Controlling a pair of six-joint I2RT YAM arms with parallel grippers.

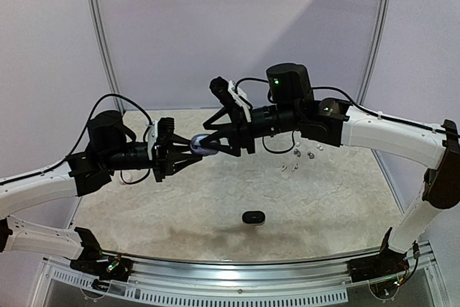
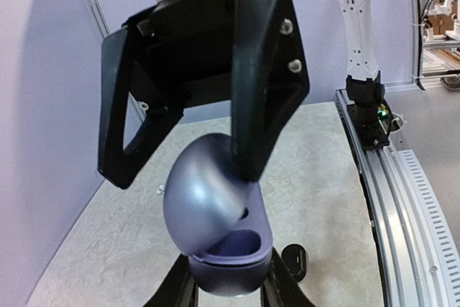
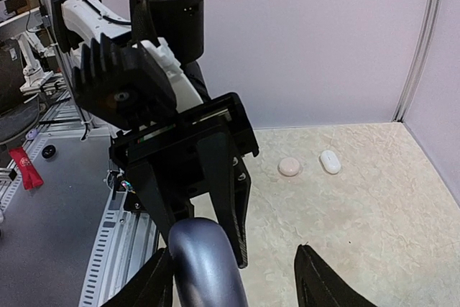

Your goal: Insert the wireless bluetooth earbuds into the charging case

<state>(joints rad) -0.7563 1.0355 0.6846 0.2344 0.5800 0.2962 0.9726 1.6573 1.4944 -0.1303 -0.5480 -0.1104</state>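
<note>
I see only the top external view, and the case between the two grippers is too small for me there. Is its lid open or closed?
Observer: Open. In the left wrist view the lid stands tilted up from the base, which the left gripper clamps.
Operator: Does the right gripper hold the lid?
Observer: No. The right gripper is open: one finger seems to rest against the lid, and the other stands clear of it.
Operator: Is anything lying beyond the left gripper?
Observer: Yes. The right wrist view shows a round white object and an oval white object on the table, near the wall.
</note>
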